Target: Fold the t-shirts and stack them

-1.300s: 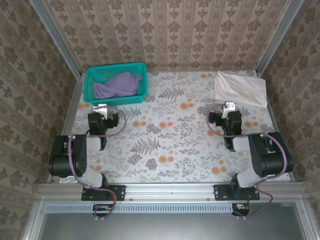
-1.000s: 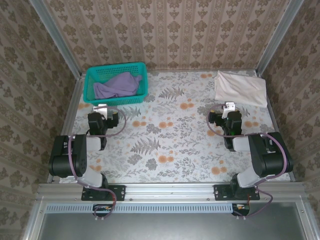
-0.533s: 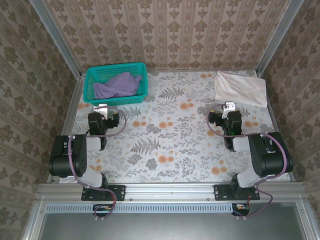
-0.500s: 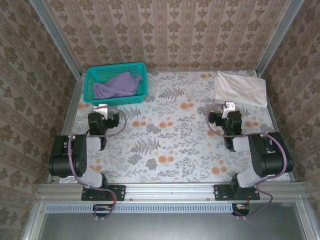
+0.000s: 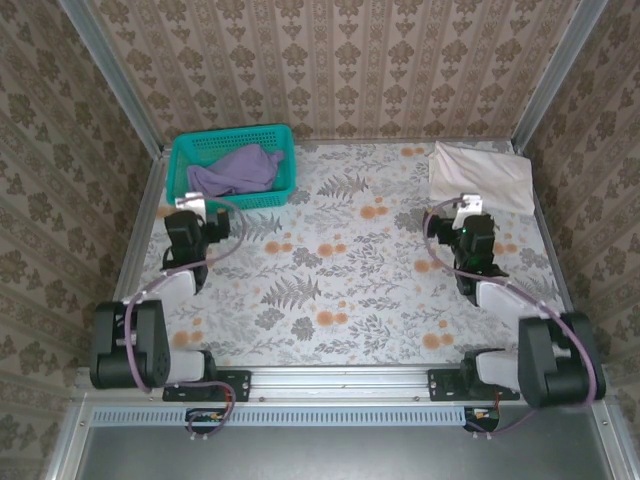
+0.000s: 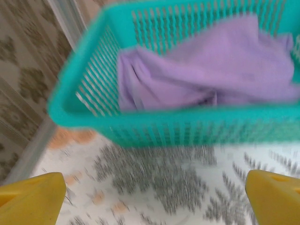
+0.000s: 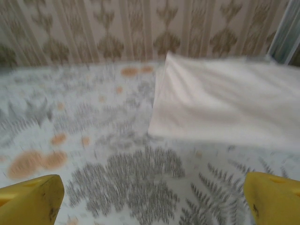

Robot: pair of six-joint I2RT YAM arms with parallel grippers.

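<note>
Top external: left gripper (image 5: 193, 205) released, facing purple shirt (image 5: 236, 171); right gripper (image 5: 468, 206) likewise, white shirt (image 5: 482, 178).

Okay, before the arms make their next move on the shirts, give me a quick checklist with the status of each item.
1. Left gripper open, nothing between its jaws: ok.
2. Right gripper open, nothing held: ok.
3. Lavender shirt out on the table for folding: not ok, it lies crumpled in the teal basket.
4. Off-white shirt on the table, ahead of the right gripper: ok.
5. Off-white shirt neatly folded: cannot tell.
</note>
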